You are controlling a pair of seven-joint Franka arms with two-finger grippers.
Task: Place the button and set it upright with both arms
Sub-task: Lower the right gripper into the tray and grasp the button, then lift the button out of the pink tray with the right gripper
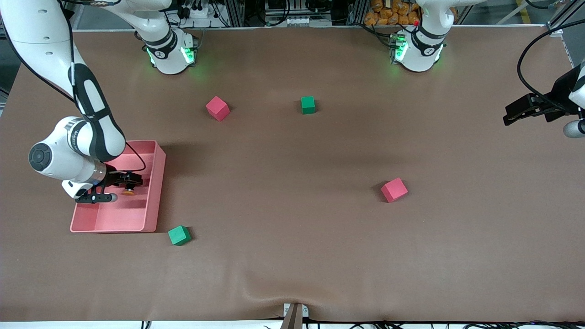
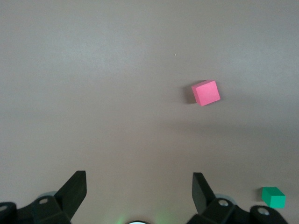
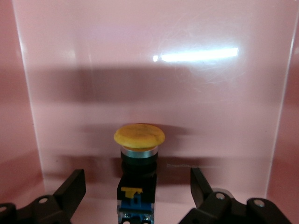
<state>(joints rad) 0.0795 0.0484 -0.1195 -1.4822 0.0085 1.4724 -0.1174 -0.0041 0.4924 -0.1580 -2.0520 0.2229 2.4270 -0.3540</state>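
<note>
The button (image 3: 138, 161) has a round orange cap and a black-and-blue body. It lies on the floor of the pink tray (image 1: 153, 192), its cap showing in the front view (image 1: 128, 192). My right gripper (image 1: 130, 183) is down inside the tray with its fingers (image 3: 70, 189) open on either side of the button's body, not touching it. In the right wrist view the gripper (image 3: 136, 186) straddles the button. My left gripper (image 1: 514, 114) waits open and empty over the table's edge at the left arm's end; it also shows in the left wrist view (image 2: 139, 189).
A red cube (image 1: 217, 108) and a green cube (image 1: 308, 104) lie near the bases. Another red cube (image 1: 394, 189) lies mid-table toward the left arm's end. A green cube (image 1: 179, 235) sits just beside the tray's corner nearest the front camera.
</note>
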